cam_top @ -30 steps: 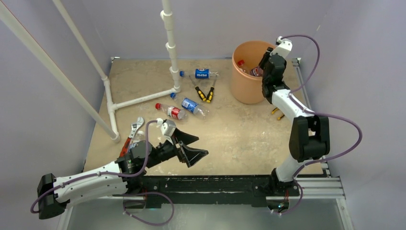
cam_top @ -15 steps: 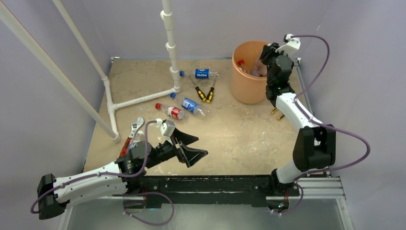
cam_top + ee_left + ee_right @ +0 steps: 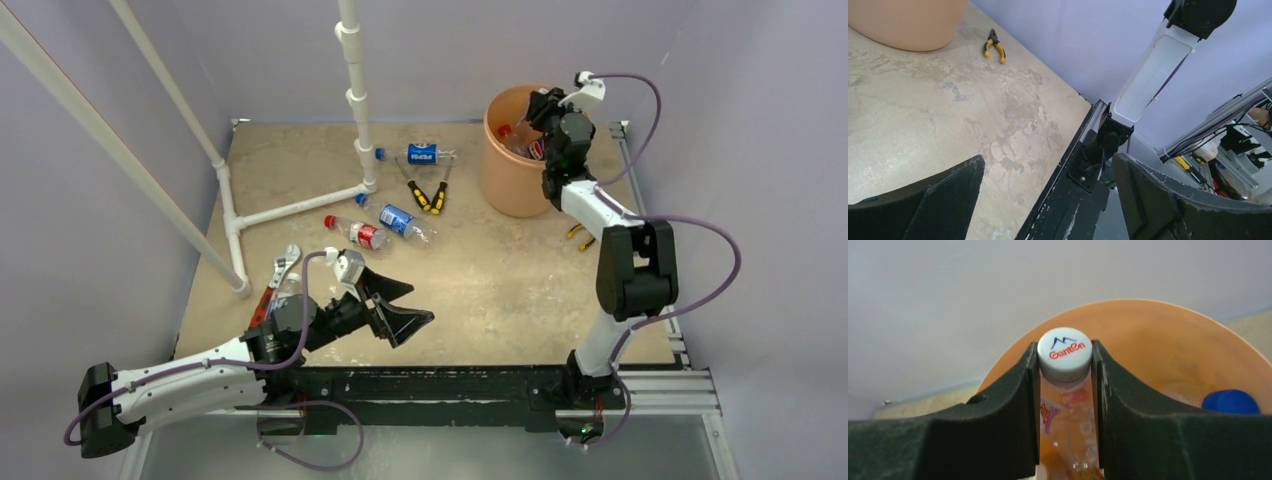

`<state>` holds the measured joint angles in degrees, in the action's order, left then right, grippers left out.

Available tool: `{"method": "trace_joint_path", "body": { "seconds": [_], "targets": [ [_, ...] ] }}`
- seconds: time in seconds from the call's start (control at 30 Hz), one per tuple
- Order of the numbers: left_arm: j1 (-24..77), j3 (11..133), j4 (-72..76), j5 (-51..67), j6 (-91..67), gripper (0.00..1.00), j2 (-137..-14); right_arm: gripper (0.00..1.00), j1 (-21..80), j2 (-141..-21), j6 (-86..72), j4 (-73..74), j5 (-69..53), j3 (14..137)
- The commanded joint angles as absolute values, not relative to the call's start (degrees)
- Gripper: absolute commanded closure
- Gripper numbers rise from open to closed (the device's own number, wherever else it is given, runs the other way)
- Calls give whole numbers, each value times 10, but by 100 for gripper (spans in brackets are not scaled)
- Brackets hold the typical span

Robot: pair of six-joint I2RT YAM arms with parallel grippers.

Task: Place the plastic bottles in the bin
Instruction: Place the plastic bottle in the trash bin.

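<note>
The orange bin [image 3: 503, 175] stands at the back right. My right gripper [image 3: 537, 112] hangs over its mouth, shut on a clear plastic bottle [image 3: 1068, 427] with a white cap [image 3: 1064, 354]. In the right wrist view the right gripper [image 3: 1065, 390] pinches the bottle's neck above the bin's rim [image 3: 1148, 307]. A blue cap [image 3: 1230, 401] and a red cap [image 3: 503, 130] show inside. Four bottles lie on the table: a blue-label one [image 3: 425, 154], another blue-label one, a red-label one and a white-capped one by the wrench. My left gripper [image 3: 410, 305] [image 3: 1048, 162] stands open and holds nothing, near the front edge.
Two yellow-and-black screwdrivers [image 3: 428, 195] lie left of the bin. A pair of pliers lies by the right arm. A red-handled wrench [image 3: 275, 275] rests beside the left arm. A white pipe frame [image 3: 355, 100] stands at the back left.
My right gripper has swung from the bin's right rim leftward over its mouth, still gripping the bottle. The left arm has not moved.
</note>
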<state>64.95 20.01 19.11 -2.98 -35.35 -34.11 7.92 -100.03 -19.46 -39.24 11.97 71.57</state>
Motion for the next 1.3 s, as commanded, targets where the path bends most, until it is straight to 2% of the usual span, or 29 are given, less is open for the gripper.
{"method": "trace_joint_path", "body": {
  "seconds": [0.0,0.33,0.53,0.7,1.03,1.27],
  "targets": [
    [650,201,208,-47,-346,1,-340,100,78,-1035,-214,-416,68,744],
    [650,198,221,-46,-342,1,-364,100,79,-1050,-148,-374,63,724],
    [650,203,235,-35,-343,1,-382,100,79,-969,-135,-423,63,677],
    [650,202,242,-28,-345,1,-385,100,79,-909,-138,-443,63,686],
    [650,198,265,-12,-355,1,-394,100,79,-944,-120,-261,20,749],
    [650,183,307,-3,-354,1,-418,100,79,-975,-146,-229,1,722]
  ]
}}
